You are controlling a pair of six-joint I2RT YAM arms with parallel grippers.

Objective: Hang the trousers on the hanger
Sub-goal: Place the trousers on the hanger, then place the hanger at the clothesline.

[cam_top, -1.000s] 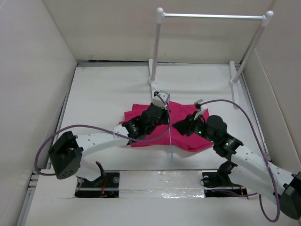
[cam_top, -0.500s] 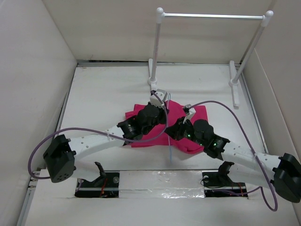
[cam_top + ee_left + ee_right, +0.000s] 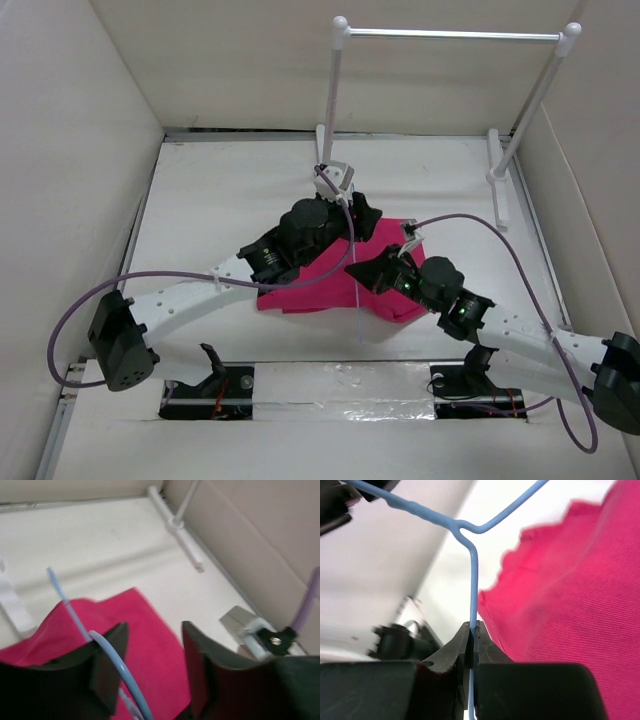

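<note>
Since a second ago, left gripper moved up; trousers bunched under both arms. Left wrist: jaws apart, hanger wire beside one finger, above trousers. Right wrist: right gripper pinched tight on hanger wire, trousers just right.

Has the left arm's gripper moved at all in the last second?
Yes. The left gripper has moved up, higher over the table.
</note>
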